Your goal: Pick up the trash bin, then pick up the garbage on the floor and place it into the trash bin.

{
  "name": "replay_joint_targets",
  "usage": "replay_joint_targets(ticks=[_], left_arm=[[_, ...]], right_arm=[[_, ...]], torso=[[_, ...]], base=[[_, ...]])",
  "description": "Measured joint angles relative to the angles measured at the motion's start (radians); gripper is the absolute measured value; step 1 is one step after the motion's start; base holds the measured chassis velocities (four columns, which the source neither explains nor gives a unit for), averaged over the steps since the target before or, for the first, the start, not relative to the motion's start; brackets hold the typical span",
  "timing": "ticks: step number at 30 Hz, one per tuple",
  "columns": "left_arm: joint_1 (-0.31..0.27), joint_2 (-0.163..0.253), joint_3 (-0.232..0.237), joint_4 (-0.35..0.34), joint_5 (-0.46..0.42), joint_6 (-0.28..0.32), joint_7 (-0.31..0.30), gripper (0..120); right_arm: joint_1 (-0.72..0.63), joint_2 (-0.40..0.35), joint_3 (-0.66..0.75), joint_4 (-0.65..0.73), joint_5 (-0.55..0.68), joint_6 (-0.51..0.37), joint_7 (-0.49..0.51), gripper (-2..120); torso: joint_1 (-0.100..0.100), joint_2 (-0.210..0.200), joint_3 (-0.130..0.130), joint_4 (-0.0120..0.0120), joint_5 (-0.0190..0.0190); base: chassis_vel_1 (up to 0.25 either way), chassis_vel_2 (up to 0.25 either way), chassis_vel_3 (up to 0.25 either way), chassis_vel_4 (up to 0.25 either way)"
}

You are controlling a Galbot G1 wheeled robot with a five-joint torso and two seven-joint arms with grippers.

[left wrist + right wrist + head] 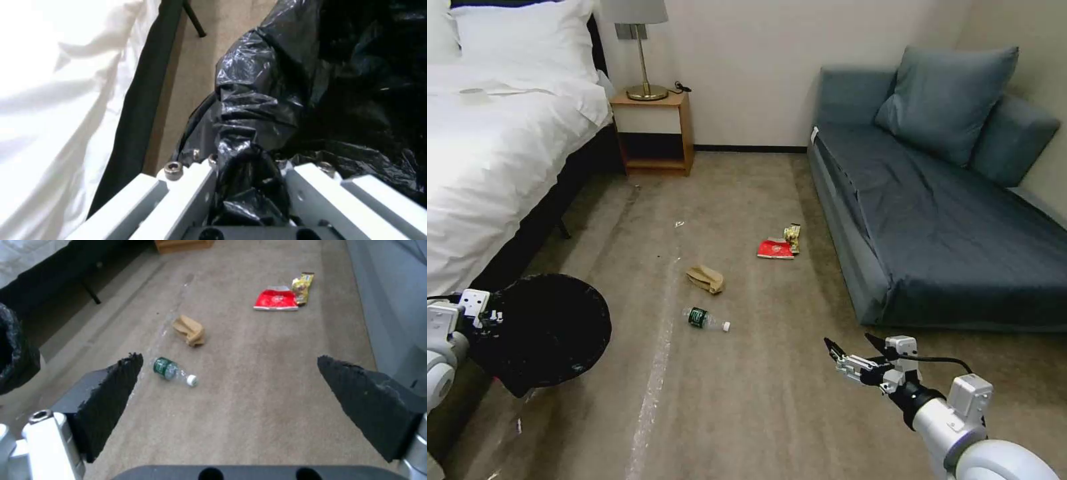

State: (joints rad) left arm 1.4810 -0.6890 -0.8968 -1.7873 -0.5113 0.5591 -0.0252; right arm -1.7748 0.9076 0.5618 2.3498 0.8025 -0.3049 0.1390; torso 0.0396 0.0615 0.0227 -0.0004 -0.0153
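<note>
My left gripper (490, 319) is shut on the rim of the trash bin (547, 333), which hangs off the floor at the lower left, its black bag (276, 110) bunched between the fingers. On the carpet lie the garbage pieces: a clear bottle (706, 320) with a green label and white cap, a crumpled brown paper bag (706, 279), a red snack packet (775, 249) and a gold-brown wrapper (792, 238). My right gripper (854, 348) hovers open above the carpet, to the right of the bottle (174, 371) and nearer to me, its black fingers (111, 396) spread wide.
A bed with white sheets (487, 153) lines the left side. A grey-blue sofa (947, 213) fills the right. A wooden nightstand (654, 133) with a lamp stands at the back wall. Carpet runs between bed and sofa.
</note>
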Motion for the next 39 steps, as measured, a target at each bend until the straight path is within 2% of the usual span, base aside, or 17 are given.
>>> replay_joint_targets(ticks=[15, 39], left_arm=[[0.009, 0.004, -0.016, -0.004, -0.003, -0.007, 0.005, 1], [-0.013, 0.017, -0.005, 0.049, 0.002, -0.018, 0.023, 1]], right_arm=[[-0.010, 0.003, -0.006, 0.000, -0.020, 0.003, -0.006, 100], [0.035, 0.006, -0.048, -0.040, -0.031, 0.004, -0.011, 100]], torso=[[0.000, 0.000, 0.000, 0.0002, 0.0000], [0.000, 0.000, 0.000, 0.0001, 0.0000]], base=[[-0.073, 0.081, 0.077, -0.072], [-0.102, 0.101, 0.107, -0.100]])
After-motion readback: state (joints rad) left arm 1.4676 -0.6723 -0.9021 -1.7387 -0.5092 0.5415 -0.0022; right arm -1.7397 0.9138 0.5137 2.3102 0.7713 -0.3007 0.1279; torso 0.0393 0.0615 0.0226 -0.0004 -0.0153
